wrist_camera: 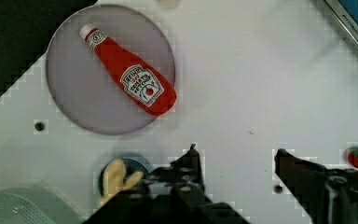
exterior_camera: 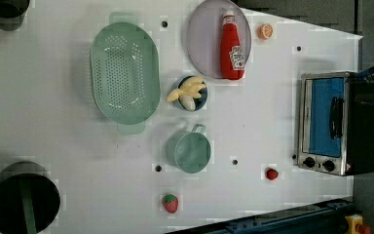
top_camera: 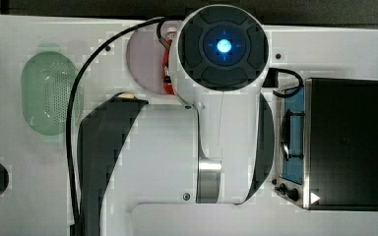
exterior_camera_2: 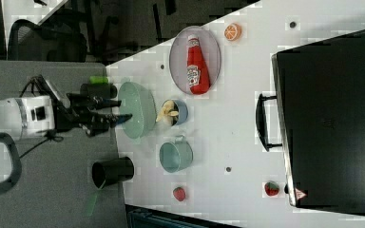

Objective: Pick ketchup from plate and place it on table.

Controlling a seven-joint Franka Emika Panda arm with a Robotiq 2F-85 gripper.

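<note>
The ketchup (exterior_camera: pixel 232 46) is a slim red bottle with a whitish cap. It lies flat on the pale mauve plate (exterior_camera: pixel 202 39) at the far side of the white table (exterior_camera: pixel 253 126). In the wrist view the ketchup (wrist_camera: pixel 130 79) lies aslant on the plate (wrist_camera: pixel 74 98), its base end at the rim. My gripper (wrist_camera: pixel 237 151) hangs open above bare table, a short way off the plate, with nothing between its fingers. In the right view the gripper (exterior_camera_2: pixel 119 110) is held high, well away from the ketchup (exterior_camera_2: pixel 197 66). In the top view the arm covers the right part of the plate (top_camera: pixel 145 59).
A green perforated basket (exterior_camera: pixel 124 73), a blue bowl of bananas (exterior_camera: pixel 190 92) and a green cup (exterior_camera: pixel 190 151) stand near the plate. A toaster oven (exterior_camera: pixel 331 122) sits at the left view's right. Two strawberries (exterior_camera: pixel 170 203) and an orange slice (exterior_camera: pixel 265 31) lie loose.
</note>
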